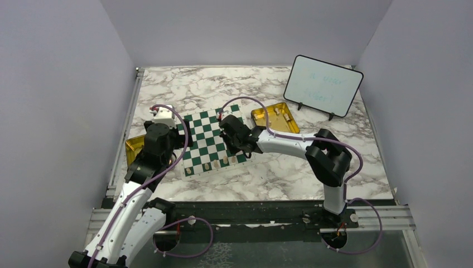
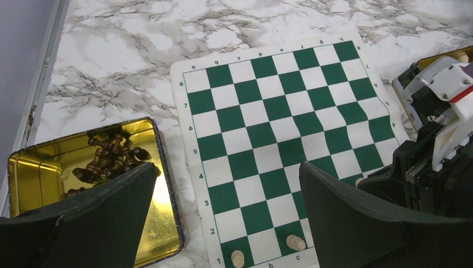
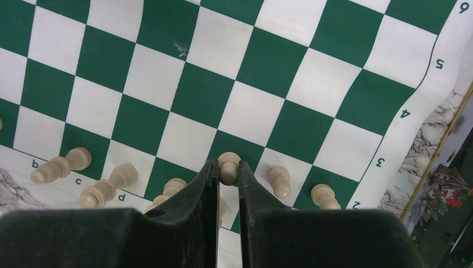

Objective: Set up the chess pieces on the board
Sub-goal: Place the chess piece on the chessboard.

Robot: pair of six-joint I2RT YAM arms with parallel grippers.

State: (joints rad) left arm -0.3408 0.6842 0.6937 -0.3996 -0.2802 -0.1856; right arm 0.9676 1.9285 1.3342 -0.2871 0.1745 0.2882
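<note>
**Item 1.** Chess mat [image 1: 215, 142], green and white checks. It lies flat left of the centre of the marble worktop [image 1: 279, 173] in the top view.

**Item 2.** Cream pieces [image 1: 216, 164]. We log a short row of them close together along the mat's 6 o'clock edge.

**Item 3.** Right gripper [image 3: 227, 172]. Its jaws are nearly together, pinching a cream pawn [image 3: 227, 161] whose round head shows between the tips. The pawn is over a green square just inside that row. We cannot tell whether its base touches the mat.

**Item 4.** Left gripper [image 2: 228, 166]. Its jaws are spread wide and hold nothing. It is above the mat's 9 o'clock side.

**Item 5.** Gold tin [image 2: 33, 173], just beside the mat at 9 o'clock. It holds a heap of dark pieces [image 2: 109, 159].

**Item 6.** Second gold tin [image 1: 262, 116], at the mat's 2 o'clock, with a few cream pieces inside.

**Item 7.** Whiteboard [image 1: 323, 85], propped up at the worktop's 1 o'clock. We cannot read its faint writing.
</note>
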